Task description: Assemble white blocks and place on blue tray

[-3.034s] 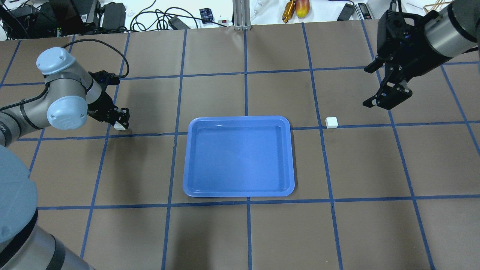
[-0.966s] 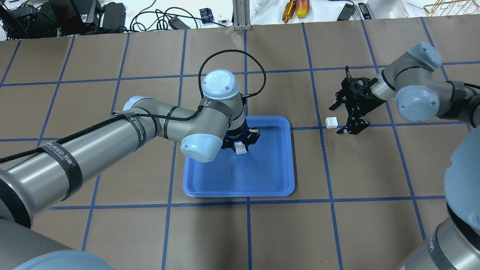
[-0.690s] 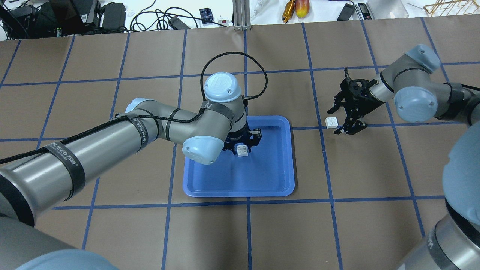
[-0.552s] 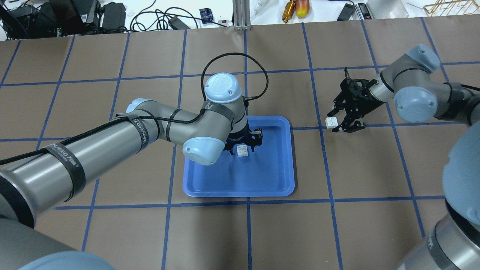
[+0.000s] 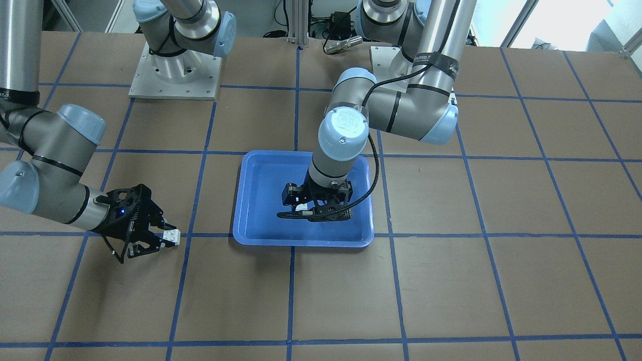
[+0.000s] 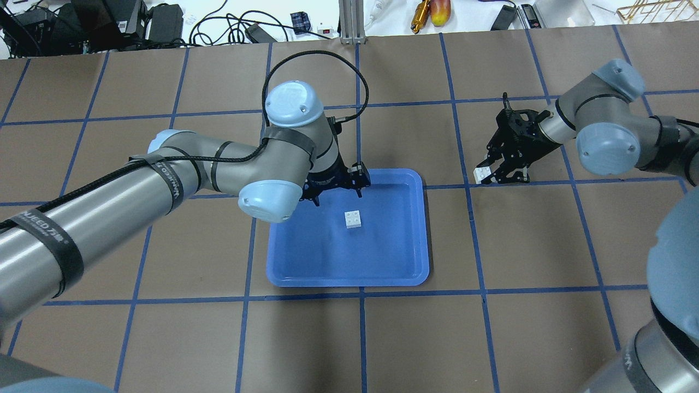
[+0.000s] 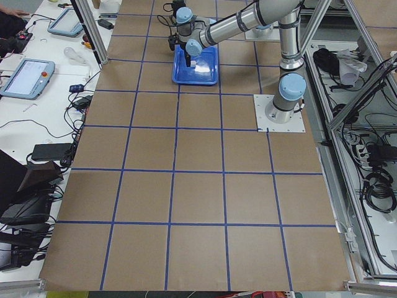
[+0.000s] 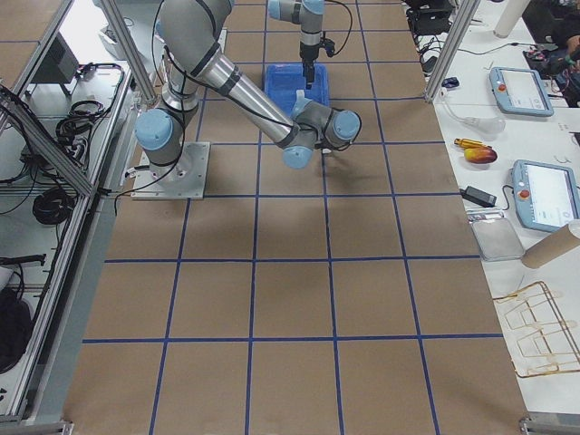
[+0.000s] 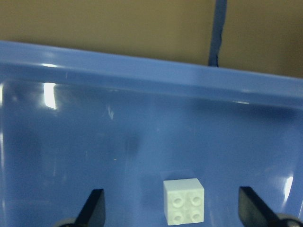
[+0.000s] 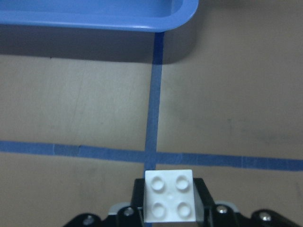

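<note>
The blue tray (image 6: 407, 273) lies at the table's middle. One white block (image 6: 353, 219) rests studs up on the tray floor; it also shows in the left wrist view (image 9: 184, 207) and the front view (image 5: 300, 205). My left gripper (image 6: 337, 188) is open and empty above the tray's far edge, its fingers (image 9: 93, 208) apart on either side of that block. My right gripper (image 6: 486, 173) is to the right of the tray and shut on the other white block (image 6: 480, 174), which shows studs up between its fingers in the right wrist view (image 10: 169, 195).
Blue tape lines grid the brown table. Cables, tools and boxes (image 6: 229, 22) lie beyond the far edge. The arm bases (image 5: 173, 70) stand at the robot's side. The tray's corner (image 10: 182, 16) is just ahead of the right gripper.
My left gripper let go of its white block on the tray, opened and drew back toward the tray's far edge. My right gripper closed around the other block beside the tray.
</note>
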